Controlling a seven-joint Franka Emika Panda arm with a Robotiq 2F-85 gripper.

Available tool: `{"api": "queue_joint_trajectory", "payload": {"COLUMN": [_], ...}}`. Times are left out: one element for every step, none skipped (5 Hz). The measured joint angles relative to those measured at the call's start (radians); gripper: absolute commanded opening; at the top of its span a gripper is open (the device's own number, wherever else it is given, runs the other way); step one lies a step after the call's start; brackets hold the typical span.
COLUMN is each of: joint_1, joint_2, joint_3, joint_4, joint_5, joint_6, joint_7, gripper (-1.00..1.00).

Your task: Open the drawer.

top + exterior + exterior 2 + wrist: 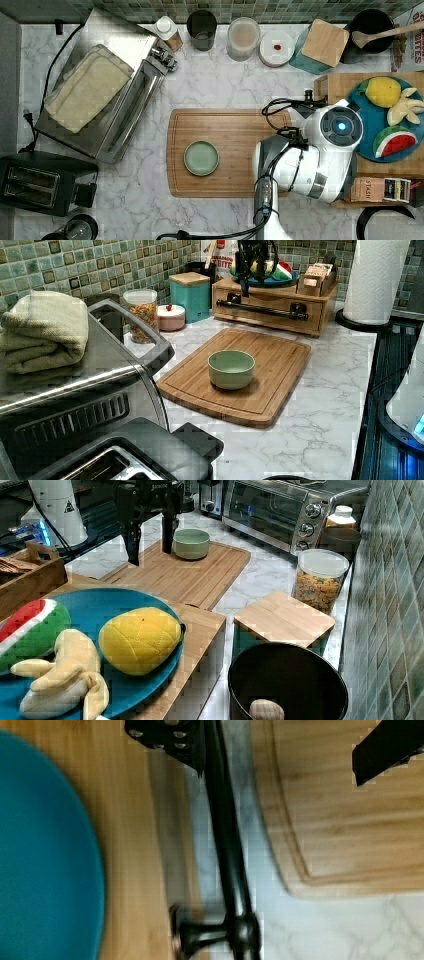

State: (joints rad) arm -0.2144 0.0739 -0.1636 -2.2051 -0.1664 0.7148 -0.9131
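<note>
The drawer (272,316) is the front of a light wooden box at the back of the counter in the left view, and it sits flush with the box. A long black bar handle (260,309) runs across it. My gripper (255,270) hangs open just above that handle. In the wrist view the handle (226,850) runs between the two black fingers, close against one finger (172,740), while the other finger (385,750) stands far off over the cutting board. In the right view the open gripper (150,542) points down beside the box. In the top view the arm (335,130) covers it.
A wooden cutting board (280,365) with a green bowl (231,369) lies just in front of the drawer. A blue plate (100,605) of toy fruit sits on the box top. A paper towel roll (375,280) stands at the left view's right, and a toaster oven (115,105) at the top view's left.
</note>
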Motion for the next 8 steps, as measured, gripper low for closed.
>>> {"api": "queue_joint_trajectory", "payload": {"joint_1": [-0.012,-0.015,-0.016,-0.011,-0.007,-0.023,-0.035,-0.058], "joint_2": [0.017,0.040,0.061,0.079,0.106,0.137,0.159,0.174], "joint_3": [0.007,0.009,0.016,0.018,0.010,0.016,0.016,0.031], "joint_4": [0.000,0.000,-0.002,-0.004,-0.012,-0.014,-0.018,-0.023], "joint_5": [0.000,0.007,0.007,0.008,0.007,0.007,0.009,0.046], "joint_6": [0.097,0.152,0.159,0.156,0.175,0.212,0.223,0.263], "joint_7": [0.000,0.000,0.000,0.000,0.000,0.000,0.000,0.000], "gripper": [1.00,1.00,1.00,1.00,1.00,1.00,1.00,1.00]}}
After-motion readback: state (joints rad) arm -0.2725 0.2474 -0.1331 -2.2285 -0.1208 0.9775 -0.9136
